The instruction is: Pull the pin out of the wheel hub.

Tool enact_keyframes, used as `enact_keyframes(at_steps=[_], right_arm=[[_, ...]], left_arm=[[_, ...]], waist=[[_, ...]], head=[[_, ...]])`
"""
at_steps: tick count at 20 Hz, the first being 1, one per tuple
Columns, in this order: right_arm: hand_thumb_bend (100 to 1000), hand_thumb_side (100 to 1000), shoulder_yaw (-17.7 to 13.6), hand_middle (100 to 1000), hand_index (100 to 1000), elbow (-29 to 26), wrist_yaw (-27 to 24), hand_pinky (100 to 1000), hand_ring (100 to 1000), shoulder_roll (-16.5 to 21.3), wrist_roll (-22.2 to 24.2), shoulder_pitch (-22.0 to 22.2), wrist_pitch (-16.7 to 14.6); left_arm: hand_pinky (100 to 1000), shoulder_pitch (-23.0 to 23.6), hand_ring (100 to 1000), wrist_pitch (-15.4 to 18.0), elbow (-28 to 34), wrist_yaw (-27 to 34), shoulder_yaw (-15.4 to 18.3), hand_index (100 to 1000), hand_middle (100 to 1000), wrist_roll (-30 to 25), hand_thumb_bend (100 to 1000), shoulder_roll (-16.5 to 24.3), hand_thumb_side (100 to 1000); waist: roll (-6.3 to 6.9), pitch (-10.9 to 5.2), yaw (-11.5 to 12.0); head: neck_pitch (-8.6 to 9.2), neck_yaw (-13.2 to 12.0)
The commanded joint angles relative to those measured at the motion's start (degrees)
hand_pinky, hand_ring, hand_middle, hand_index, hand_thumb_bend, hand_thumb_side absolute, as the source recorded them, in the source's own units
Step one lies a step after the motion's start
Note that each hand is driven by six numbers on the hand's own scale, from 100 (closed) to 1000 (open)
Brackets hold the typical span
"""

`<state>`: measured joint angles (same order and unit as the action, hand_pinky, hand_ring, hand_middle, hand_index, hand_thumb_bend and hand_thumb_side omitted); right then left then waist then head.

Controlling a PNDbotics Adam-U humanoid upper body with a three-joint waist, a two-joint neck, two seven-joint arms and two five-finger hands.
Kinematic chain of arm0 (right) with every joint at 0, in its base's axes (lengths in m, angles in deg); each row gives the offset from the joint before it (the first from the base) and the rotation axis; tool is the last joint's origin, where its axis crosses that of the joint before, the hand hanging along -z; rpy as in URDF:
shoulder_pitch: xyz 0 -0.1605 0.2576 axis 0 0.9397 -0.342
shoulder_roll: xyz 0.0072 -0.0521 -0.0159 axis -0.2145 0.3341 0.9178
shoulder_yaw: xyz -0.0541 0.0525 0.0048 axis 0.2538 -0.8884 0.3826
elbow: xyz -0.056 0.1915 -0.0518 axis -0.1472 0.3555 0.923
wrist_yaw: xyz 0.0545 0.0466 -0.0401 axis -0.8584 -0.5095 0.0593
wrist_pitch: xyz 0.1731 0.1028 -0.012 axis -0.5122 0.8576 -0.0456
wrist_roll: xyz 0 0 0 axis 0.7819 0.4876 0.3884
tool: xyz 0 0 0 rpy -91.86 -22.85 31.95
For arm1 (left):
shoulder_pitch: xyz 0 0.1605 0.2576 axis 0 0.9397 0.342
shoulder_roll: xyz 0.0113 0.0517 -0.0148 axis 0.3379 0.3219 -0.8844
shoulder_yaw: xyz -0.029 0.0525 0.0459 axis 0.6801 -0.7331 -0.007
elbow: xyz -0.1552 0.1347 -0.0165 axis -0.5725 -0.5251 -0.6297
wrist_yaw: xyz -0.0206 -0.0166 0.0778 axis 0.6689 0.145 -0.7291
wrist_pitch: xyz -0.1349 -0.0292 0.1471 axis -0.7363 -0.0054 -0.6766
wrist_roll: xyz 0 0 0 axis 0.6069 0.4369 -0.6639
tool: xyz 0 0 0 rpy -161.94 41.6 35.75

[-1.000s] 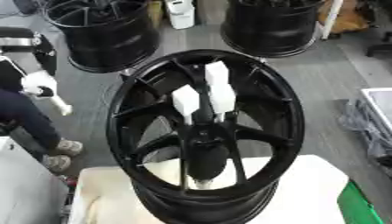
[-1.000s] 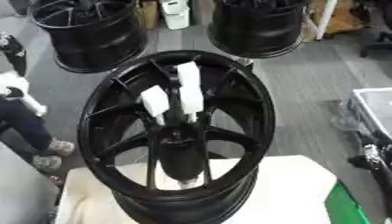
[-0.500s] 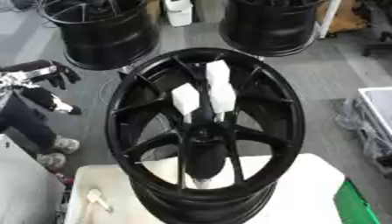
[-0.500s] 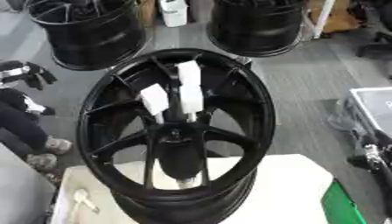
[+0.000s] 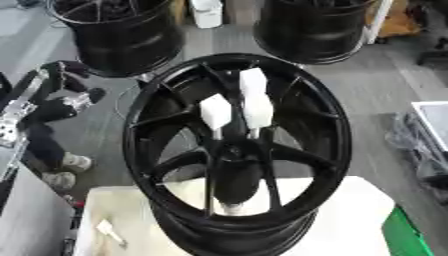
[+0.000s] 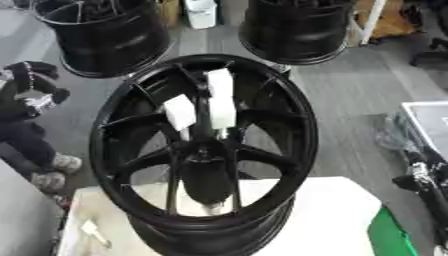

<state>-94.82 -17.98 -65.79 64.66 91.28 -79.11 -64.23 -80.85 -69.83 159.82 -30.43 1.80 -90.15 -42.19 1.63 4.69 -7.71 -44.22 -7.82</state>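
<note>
**Table**: pale cream top, matt, nearest the camera. A small pale oblong piece lies at its near left.

**Wheel hub**: black alloy with a satin sheen. It lies on its barrel on the table, its face turned up, with slim paired spokes round a dark centre.

**Pins**: two white blocky pieces with smooth, plastic-looking faces, the shorter beside the taller. Both are seated between the spokes just above the centre.

**Step, as judged**: the pins sit in the hub with no hand on them. The next move calls for reaching to a pin, closing round it and drawing it straight out.

**Left hand**: black, silver-jointed, left of the hub and well apart from it. It is parted.

**Right hand**: perhaps the dark shape at the right edge, and I cannot tell its state.

**Spare wheels**: black, on the grey floor beyond.
</note>
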Motion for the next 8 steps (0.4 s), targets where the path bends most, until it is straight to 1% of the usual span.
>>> enact_keyframes(at_steps=[1,3,5,8], right_arm=[[100,743,-0.55,877,971,-0.7,-0.21,674,566,0.23,-0.29,-0.53,-0.07],[100,743,-0.49,877,971,-0.71,-0.26,674,566,0.19,-0.25,-0.58,-0.11],[100,746,-0.43,877,971,-0.66,-0.28,674,566,0.12,-0.18,-0.5,-0.12],[100,744,-0.35,877,971,-0.61,-0.3,674,566,0.14,-0.13,-0.54,-0.15]], left_arm=[[658,2.35,559,-4.12,6.85,4.72,3.01,736,605,3.84,585,-5.93,498],[657,4.39,555,-5.92,8.53,5.07,3.48,732,600,4.89,588,-9.6,507],[654,5.36,550,-7.44,9.3,4.88,3.69,726,594,5.54,589,-12.2,512],[652,5.76,546,-9.11,9.26,4.47,3.62,722,589,6.21,590,-13.86,517]], waist=[[-0.23,-0.34,0.33],[-0.4,-0.23,0.6],[-0.54,-0.18,0.74],[-0.65,-0.08,0.92]], head=[[0.1,0.4],[0.1,0.52],[0.1,0.62],[0.1,0.65]])
